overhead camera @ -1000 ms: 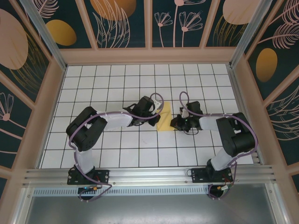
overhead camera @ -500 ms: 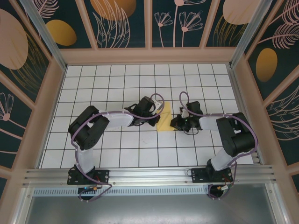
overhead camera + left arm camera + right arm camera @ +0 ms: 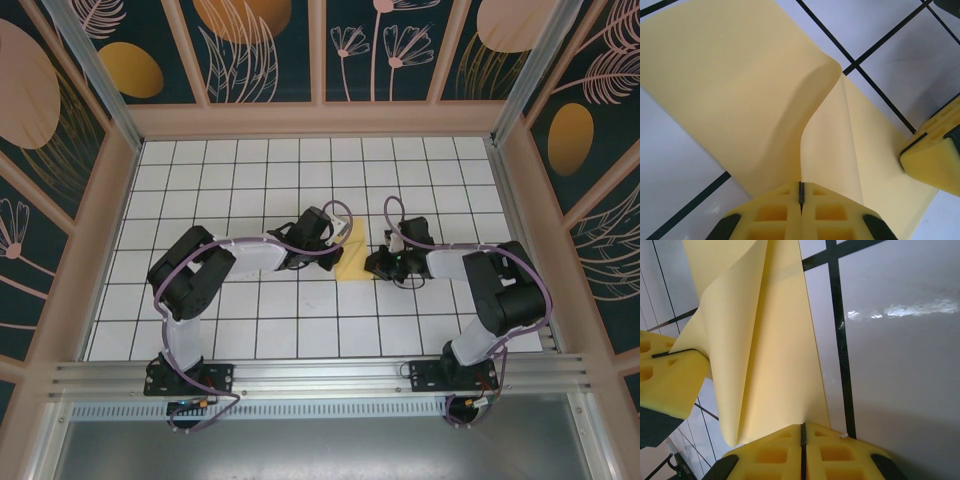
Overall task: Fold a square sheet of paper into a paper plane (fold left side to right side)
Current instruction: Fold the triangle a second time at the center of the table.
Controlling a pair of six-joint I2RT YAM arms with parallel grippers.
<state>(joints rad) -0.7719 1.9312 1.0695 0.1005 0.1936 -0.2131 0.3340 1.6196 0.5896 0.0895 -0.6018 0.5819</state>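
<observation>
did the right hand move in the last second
No. In the top view the right hand sits shut on the yellow sheet's right edge, over the same tiles of the table grid as a second ago.

- Reaching rightward on the left side, elbow folded out, forearm low.
- Pinching with the left gripper (image 3: 801, 192), pads pressed together on an edge of the square sheet of paper (image 3: 740, 90).
- Doubling back leftward on the right side.
- Keeping the right gripper (image 3: 802, 432) closed on the paper, near the left one, not touching.
</observation>
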